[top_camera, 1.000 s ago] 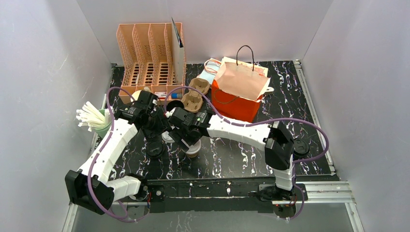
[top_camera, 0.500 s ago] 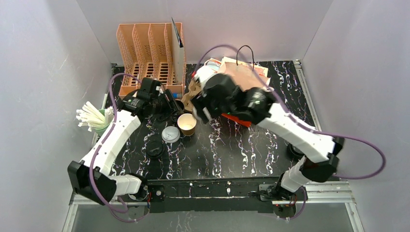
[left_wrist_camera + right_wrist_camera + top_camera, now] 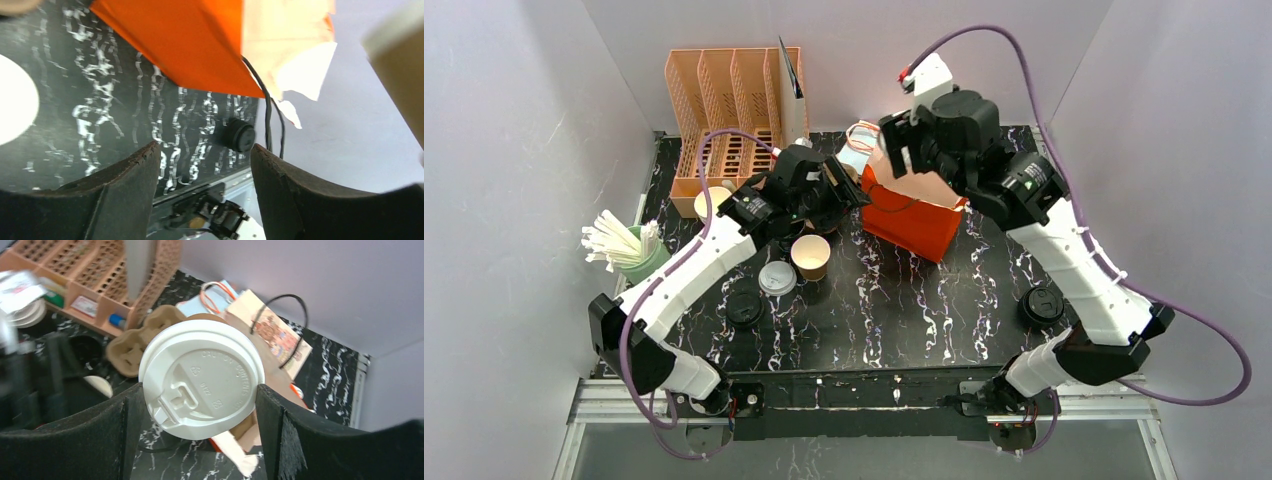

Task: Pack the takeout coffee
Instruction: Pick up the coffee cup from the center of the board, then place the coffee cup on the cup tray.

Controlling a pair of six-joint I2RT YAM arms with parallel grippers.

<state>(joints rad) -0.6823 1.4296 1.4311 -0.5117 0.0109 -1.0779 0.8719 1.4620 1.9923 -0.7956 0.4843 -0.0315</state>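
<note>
The takeout coffee (image 3: 201, 375), a brown paper cup under a white plastic lid, hangs in the air with my right gripper (image 3: 200, 392) shut on its sides. In the top view the right gripper (image 3: 902, 150) is raised over the back of the orange paper bag (image 3: 914, 222). My left gripper (image 3: 849, 190) hovers at the bag's left edge, open, with nothing between its fingers. In the left wrist view the left gripper (image 3: 204, 150) sits just below the orange bag (image 3: 190, 40). The cup's body is mostly hidden under the lid.
An open brown cup (image 3: 810, 255) stands on the black table beside a loose lid (image 3: 776, 277). Black lids (image 3: 744, 308) (image 3: 1042, 303) lie left and right. A peach organizer (image 3: 734, 110) stands at the back left. Straws in a green cup (image 3: 624, 250) stand at the left edge. A pulp carrier (image 3: 135, 345) lies by the organizer.
My right arm has lifted the lidded cup from the front middle of the table up and back over the orange bag. The left gripper has moved right to the bag's edge.
</note>
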